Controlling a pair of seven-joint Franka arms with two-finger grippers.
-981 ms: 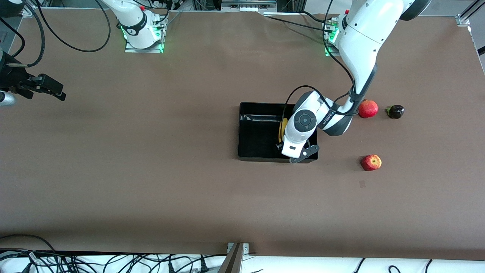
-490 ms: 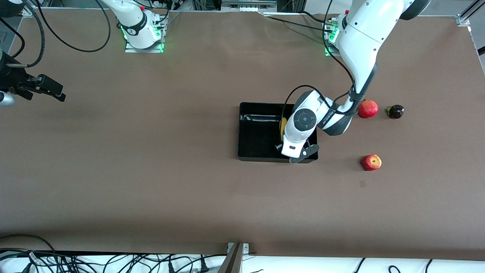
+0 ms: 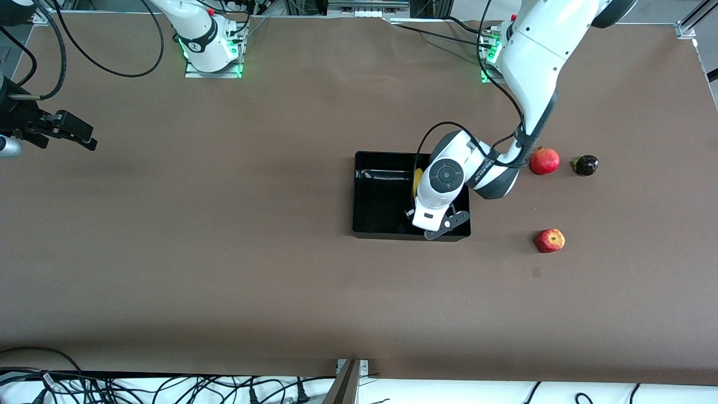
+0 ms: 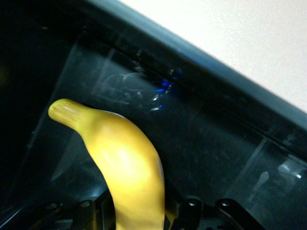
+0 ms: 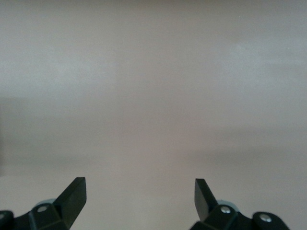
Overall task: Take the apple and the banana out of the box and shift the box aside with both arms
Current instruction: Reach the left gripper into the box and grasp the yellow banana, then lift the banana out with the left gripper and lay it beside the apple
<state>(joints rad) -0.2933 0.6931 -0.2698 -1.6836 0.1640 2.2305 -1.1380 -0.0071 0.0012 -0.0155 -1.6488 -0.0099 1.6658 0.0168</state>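
The black box (image 3: pixel 381 202) lies mid-table. My left gripper (image 3: pixel 420 219) is down inside it at the end toward the left arm, shut on the yellow banana (image 3: pixel 417 182). In the left wrist view the banana (image 4: pixel 124 163) runs out from between my fingers, its tip low over the box's glossy floor (image 4: pixel 216 143). The red apple with yellow patches (image 3: pixel 549 240) lies on the table outside the box, toward the left arm's end. My right gripper (image 3: pixel 70 132) waits open and empty over bare table at the right arm's end; its fingertips (image 5: pixel 76 194) are wide apart.
A round red pomegranate (image 3: pixel 544 161) and a small dark fruit (image 3: pixel 585 165) lie beside the left arm's forearm, farther from the front camera than the apple. Cables run along the table's near edge (image 3: pixel 168 387).
My left hand has shifted slightly inside the box, toward the right arm's end and away from the front camera, and has closed on the banana. The right arm has not moved.
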